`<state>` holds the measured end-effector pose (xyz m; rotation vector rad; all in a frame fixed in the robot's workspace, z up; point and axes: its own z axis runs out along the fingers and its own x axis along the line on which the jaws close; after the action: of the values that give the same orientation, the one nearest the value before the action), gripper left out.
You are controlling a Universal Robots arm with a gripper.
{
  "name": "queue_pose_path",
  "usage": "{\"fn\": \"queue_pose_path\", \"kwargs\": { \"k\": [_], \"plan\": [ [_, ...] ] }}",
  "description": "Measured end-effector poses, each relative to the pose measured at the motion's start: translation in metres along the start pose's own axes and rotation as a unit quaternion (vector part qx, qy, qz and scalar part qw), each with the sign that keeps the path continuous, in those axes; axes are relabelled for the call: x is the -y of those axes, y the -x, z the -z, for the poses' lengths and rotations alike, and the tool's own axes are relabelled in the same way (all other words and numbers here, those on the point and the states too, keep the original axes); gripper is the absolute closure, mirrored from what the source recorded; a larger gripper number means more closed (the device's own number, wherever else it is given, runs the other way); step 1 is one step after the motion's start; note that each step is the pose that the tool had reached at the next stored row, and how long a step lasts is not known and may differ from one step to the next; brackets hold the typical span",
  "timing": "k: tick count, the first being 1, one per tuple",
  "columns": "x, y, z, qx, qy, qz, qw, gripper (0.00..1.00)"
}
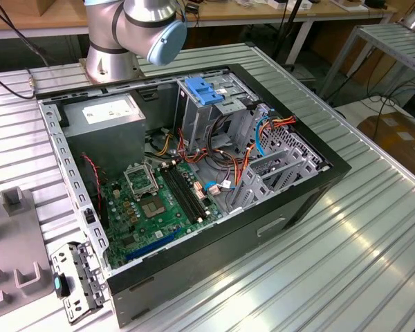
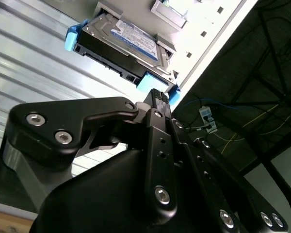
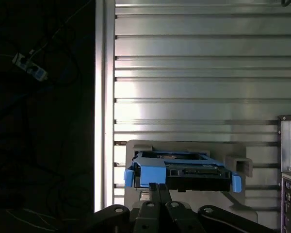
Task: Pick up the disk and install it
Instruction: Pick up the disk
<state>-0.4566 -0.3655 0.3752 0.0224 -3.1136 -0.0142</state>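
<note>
Ribbed aluminium made up the table (image 3: 199, 68) on which, in both wrist views, we saw the disk (image 3: 184, 171) standing on edge in a pale grey holder (image 3: 184, 144), close to the table's edge. Its white label (image 2: 136, 36) with the dark band showed in the second wrist view, blue plastic rails (image 2: 72, 39) framed its sides, and its connector edge was turned toward the camera. The gripper (image 3: 158, 186) sat just beside the nearer blue rail end. Its black fingers (image 3: 154, 192) looked pressed together, tip against tip, with nothing that we could make out between them, and we could not tell whether they touched the rail. In the exterior view the open computer case (image 1: 332, 173) lay on its side on the table with the green motherboard (image 1: 159, 207) exposed. The grey power-supply box (image 1: 107, 114) was toward the exterior view's left, and the metal drive cage (image 1: 225, 114) with its light-blue latch piece (image 1: 204, 90) stood beside it. The arm (image 1: 135, 21) rose from its base behind the case, and red, orange and blue cables (image 1: 263, 131) crowded the space near the cage
</note>
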Motion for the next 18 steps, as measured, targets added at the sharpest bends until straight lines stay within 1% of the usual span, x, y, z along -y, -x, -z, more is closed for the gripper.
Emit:
{"fn": "queue_pose_path", "kwargs": {
  "k": [2, 3, 5, 7, 8, 9, 10, 11, 12, 13, 14, 16, 17, 18],
  "plan": [
    [0.0000, 0.0000, 0.0000, -0.0002, -0.0005, 0.019, 0.99982, 0.89],
    [0.0000, 0.0000, 0.0000, -0.0003, -0.0009, 0.031, 0.99953, 0.89],
    [0.0000, 0.0000, 0.0000, -0.0005, -0.0014, 0.052, 0.99867, 0.89],
    [0.0000, 0.0000, 0.0000, -0.0007, -0.0022, 0.079, 0.99684, 0.89],
    [0.0000, 0.0000, 0.0000, -0.0008, -0.0025, 0.088, 0.99608, 0.89],
    [0.0000, 0.0000, 0.0000, -0.0010, -0.0030, 0.108, 0.99418, 0.89],
    [0.0000, 0.0000, 0.0000, -0.0011, -0.0032, 0.116, 0.99328, 0.89],
    [0.0000, 0.0000, 0.0000, -0.0012, -0.0035, 0.125, 0.99215, 0.89],
    [0.0000, 0.0000, 0.0000, -0.0013, -0.0038, 0.139, 0.99035, 0.89],
    [0.0000, 0.0000, 0.0000, -0.0015, -0.0044, 0.158, 0.98745, 0.89],
    [0.0000, 0.0000, 0.0000, -0.0017, -0.0049, 0.176, 0.98432, 0.89],
    [0.0000, 0.0000, 0.0000, -0.0018, -0.0054, 0.194, 0.98092, 0.89],
    [0.0000, 0.0000, 0.0000, -0.0020, -0.0059, 0.211, 0.97740, 0.89],
    [0.0000, 0.0000, 0.0000, -0.0021, -0.0063, 0.226, 0.97419, 0.89]
  ]
}}
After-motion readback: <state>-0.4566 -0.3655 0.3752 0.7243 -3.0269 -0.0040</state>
